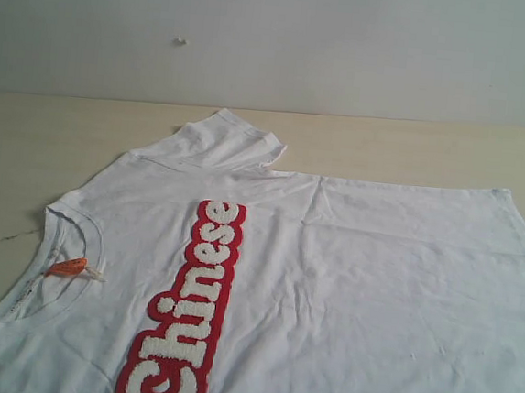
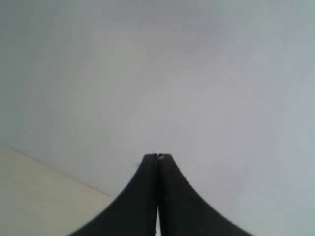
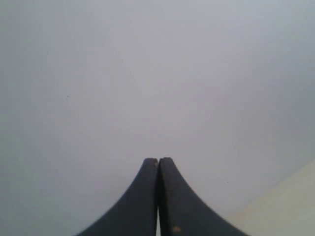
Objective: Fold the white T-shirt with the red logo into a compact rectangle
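The white T-shirt [image 1: 364,297] lies spread flat on the table in the exterior view, collar [image 1: 49,274] to the left with a small orange neck tag [image 1: 68,267], hem to the right. The red logo [image 1: 188,310] with white letters runs across its chest. One sleeve [image 1: 221,142] sticks out at the far side. Neither arm shows in the exterior view. My left gripper [image 2: 157,156] is shut with nothing in it and faces a grey wall. My right gripper [image 3: 158,160] is likewise shut on nothing, also facing the wall.
The light wooden table [image 1: 28,139] runs back to a grey wall [image 1: 350,39]. Bare tabletop shows behind and left of the shirt. A table corner shows in the left wrist view [image 2: 34,196] and in the right wrist view [image 3: 285,206].
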